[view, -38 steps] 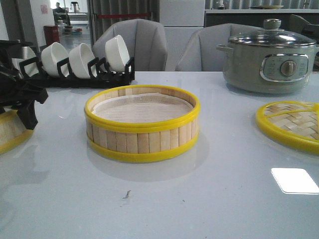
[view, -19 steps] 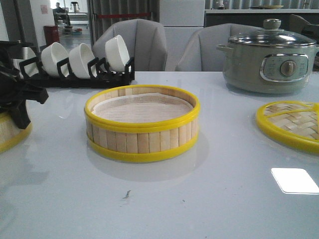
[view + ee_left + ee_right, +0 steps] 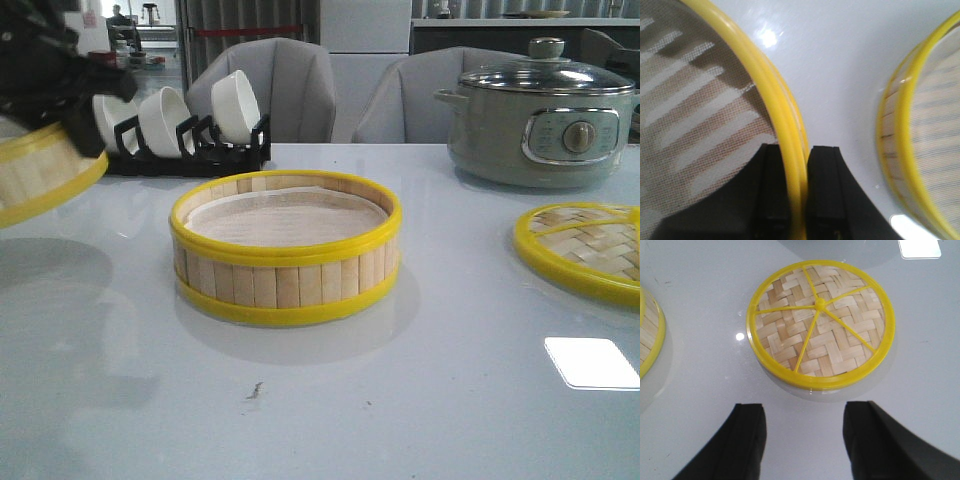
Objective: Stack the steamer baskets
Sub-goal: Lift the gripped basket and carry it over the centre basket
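Observation:
One steamer basket (image 3: 285,248) with pale slats, yellow rims and a white liner sits on the table's middle; its edge also shows in the left wrist view (image 3: 925,145) and the right wrist view (image 3: 649,337). My left gripper (image 3: 85,125) is shut on the rim of the second steamer basket (image 3: 40,172) and holds it tilted in the air at the far left, well above the table. In the left wrist view my left gripper (image 3: 799,155) pinches that basket's yellow rim (image 3: 767,85). My right gripper (image 3: 805,415) is open and empty over the table, near the woven lid.
A flat woven-bamboo lid (image 3: 585,245) with a yellow rim lies at the right; it also shows in the right wrist view (image 3: 821,322). A grey-green electric pot (image 3: 540,115) stands at the back right. A black rack of white bowls (image 3: 190,125) stands at the back left.
My left gripper has lifted the second basket off the table, up by a good height at the far left. The middle basket and the lid have not moved.

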